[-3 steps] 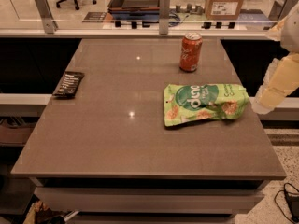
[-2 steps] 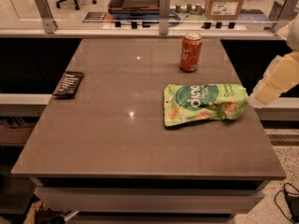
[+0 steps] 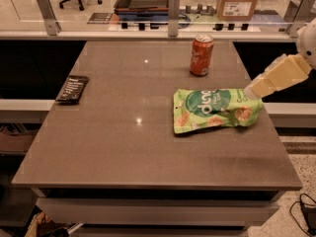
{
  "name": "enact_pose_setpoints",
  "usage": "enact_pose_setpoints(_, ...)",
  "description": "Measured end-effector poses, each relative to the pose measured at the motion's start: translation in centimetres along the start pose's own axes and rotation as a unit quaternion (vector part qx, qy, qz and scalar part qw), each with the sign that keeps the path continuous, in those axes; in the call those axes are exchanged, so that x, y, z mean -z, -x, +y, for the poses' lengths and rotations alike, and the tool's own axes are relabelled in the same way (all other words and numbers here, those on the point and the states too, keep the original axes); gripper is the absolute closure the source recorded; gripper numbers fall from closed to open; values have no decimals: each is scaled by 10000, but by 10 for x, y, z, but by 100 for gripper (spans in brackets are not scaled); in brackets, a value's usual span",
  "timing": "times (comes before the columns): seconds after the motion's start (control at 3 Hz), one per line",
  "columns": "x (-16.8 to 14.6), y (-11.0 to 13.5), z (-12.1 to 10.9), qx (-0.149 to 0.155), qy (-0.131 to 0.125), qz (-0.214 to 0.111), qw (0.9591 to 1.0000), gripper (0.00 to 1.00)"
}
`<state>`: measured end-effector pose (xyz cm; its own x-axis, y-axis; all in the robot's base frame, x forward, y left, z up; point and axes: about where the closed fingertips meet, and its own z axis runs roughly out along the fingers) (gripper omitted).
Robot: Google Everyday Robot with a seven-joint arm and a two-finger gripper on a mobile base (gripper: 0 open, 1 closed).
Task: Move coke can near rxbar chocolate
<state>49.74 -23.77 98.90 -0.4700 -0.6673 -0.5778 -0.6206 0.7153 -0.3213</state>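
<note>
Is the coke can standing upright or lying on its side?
Upright: the can stands on its base on the table, silver top up. The pincer is at the right, by the green bag.

rxbar chocolate (image 3: 72,89) left edge — coke can (image 3: 201,56) rear — pincer (image 3: 253,90) right

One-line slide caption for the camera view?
Gripper at right, beside green bag; coke can upright at back; rxbar chocolate at far left edge.
</note>
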Motion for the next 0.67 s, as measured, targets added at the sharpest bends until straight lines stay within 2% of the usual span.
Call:
enact_pose_setpoints(0.33, -21, 20, -16, -264, -215, -553, 9979, 0)
enact_pose_setpoints(0.67, -52, 37, -24, -479, -106, -940, 9944, 0)
